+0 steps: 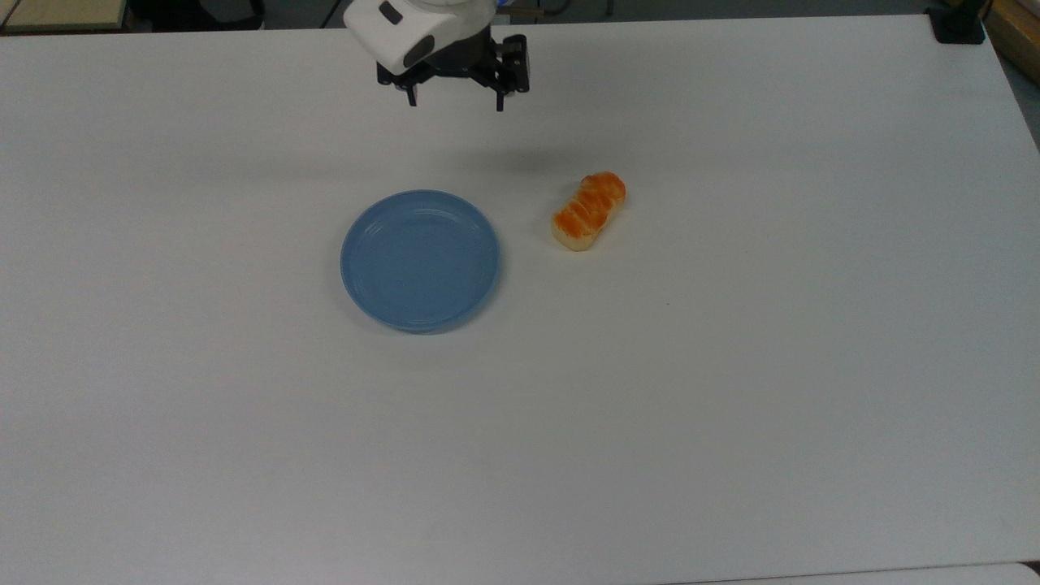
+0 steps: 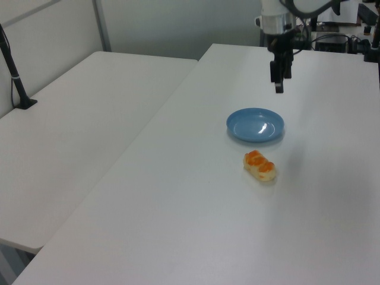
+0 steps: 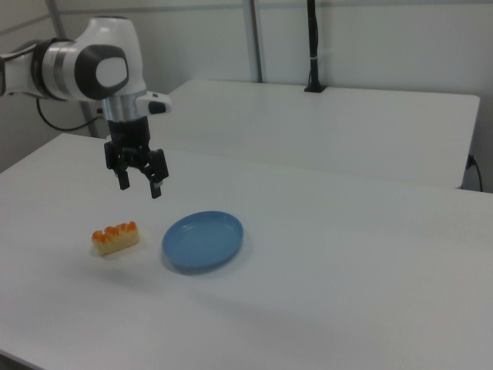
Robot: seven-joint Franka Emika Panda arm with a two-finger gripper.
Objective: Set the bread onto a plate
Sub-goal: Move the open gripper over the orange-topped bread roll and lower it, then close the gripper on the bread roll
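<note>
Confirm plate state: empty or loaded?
Empty. The plate shows bare blue; the bread lies apart on the table.

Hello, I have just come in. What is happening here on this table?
A robot arm holds its gripper open and empty in the air above the white table. A bread roll lies on the table beside an empty light-blue plate, not touching it. The bread is not yet picked up or on the plate.
</note>
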